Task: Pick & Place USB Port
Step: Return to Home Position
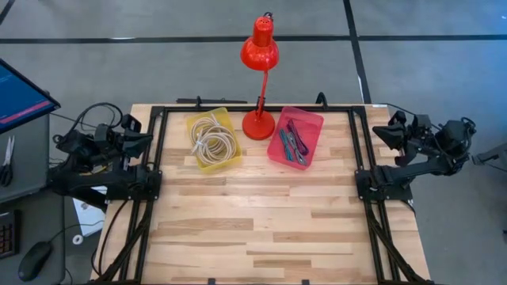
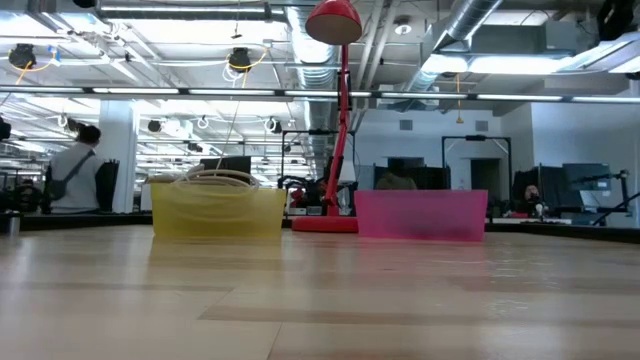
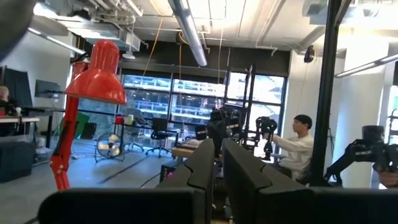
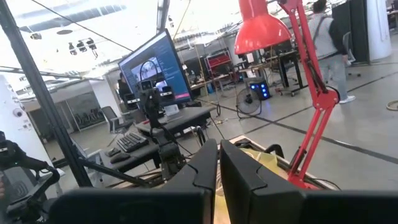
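A yellow bin (image 1: 213, 139) holds coiled white cables (image 1: 212, 141). A pink bin (image 1: 295, 136) holds several dark and teal cable pieces (image 1: 291, 142); which of them is the USB port I cannot tell. In the low view the yellow bin (image 2: 217, 210) and the pink bin (image 2: 421, 214) stand at the far side of the table. My left gripper (image 1: 141, 132) rests folded back at the table's left edge, shut and empty (image 3: 219, 167). My right gripper (image 1: 382, 131) rests at the right edge, shut and empty (image 4: 219, 165).
A red desk lamp stands on its round base (image 1: 258, 124) between the two bins, its shade (image 1: 259, 49) reaching beyond the far edge. The near wooden tabletop (image 1: 261, 222) is bare. A black frame (image 1: 155, 158) runs along both sides. People sit and stand in the room behind.
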### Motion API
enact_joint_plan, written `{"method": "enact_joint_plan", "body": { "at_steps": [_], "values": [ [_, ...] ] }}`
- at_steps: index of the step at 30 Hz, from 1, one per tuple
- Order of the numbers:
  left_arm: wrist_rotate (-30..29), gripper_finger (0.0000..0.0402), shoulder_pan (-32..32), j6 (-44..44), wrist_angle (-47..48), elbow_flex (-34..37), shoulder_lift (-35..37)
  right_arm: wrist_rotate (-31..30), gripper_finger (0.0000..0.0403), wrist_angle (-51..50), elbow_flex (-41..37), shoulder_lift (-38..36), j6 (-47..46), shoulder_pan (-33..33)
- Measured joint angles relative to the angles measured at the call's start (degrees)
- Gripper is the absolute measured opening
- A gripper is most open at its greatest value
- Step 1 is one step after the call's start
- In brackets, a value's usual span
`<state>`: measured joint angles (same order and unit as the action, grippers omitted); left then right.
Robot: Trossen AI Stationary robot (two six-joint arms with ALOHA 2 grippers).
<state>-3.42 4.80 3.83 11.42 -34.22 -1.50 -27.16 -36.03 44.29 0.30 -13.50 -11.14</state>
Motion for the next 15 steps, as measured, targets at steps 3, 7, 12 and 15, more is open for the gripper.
{"method": "enact_joint_plan", "body": {
  "at_steps": [3, 7, 12, 15],
  "values": [
    [-2.06, 0.0032, 0.00, -0.24, 0.04, 0.00, 0.00, 0.02, 0.0012, -0.15, 0.00, 0.00, -0.01, 0.00],
    [-3.52, 0.0032, -0.02, -0.11, 1.42, 0.20, 0.01, -0.15, 0.0012, -0.26, -0.93, 0.00, -0.04, 0.00],
    [1.08, 0.0032, 0.00, -0.32, 1.55, 4.37, 0.02, -0.16, 0.0012, -0.06, -4.17, 0.00, -2.03, 0.00],
    [1.76, 0.0032, -0.02, -0.01, -0.32, 8.21, 0.00, -1.00, 0.0012, 2.02, -7.47, 0.00, -3.35, 0.00]
  ]
}}
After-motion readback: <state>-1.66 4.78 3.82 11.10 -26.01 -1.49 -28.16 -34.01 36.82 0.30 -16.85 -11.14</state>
